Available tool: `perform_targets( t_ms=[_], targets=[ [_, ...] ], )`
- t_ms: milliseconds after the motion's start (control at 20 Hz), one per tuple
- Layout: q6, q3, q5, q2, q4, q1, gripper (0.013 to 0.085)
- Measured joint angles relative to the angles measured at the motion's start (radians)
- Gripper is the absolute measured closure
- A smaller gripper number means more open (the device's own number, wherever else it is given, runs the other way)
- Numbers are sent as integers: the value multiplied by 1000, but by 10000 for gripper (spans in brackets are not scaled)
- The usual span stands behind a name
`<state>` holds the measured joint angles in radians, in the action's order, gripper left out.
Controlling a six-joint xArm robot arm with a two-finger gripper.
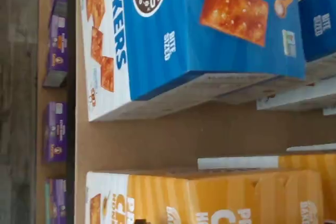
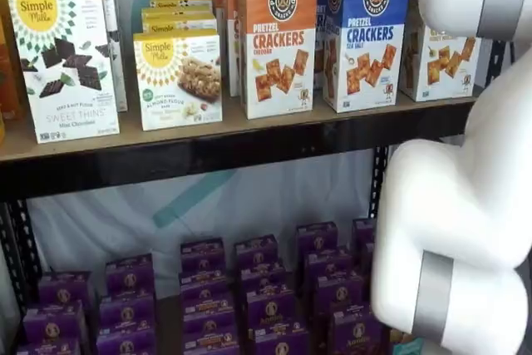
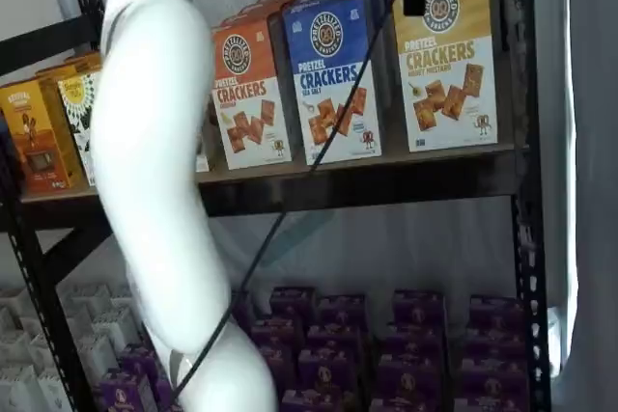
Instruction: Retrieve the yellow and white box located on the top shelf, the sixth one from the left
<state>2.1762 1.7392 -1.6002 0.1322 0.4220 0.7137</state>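
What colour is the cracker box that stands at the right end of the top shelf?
The rightmost cracker box is yellow above and white below, with brown lettering; a shelf view shows it best.

From my post I see the blue sea-salt cracker box [image 2: 368, 36] upright on the top shelf board [image 2: 208, 145], just beside the orange cheddar cracker box [image 2: 278, 47]; left of those stands the almond flour bar box [image 2: 178, 77], and further left the taller Sweet Thins box [image 2: 65, 62], each with more boxes lined up behind it; at the far left end sits a dark-orange box [image 3: 35, 134]; on the level below, rows of small purple boxes [image 2: 249, 297] stand close together.
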Motion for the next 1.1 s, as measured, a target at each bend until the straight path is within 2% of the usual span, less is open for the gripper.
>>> perform_targets(
  t_ms=[450, 650, 1100],
  targets=[
    [-29, 111, -112, -67, -75, -27, 130],
    [-40, 177, -179, -102, -129, -46, 130],
    [-52, 177, -194, -94, -217, -91, 130]
  ],
)
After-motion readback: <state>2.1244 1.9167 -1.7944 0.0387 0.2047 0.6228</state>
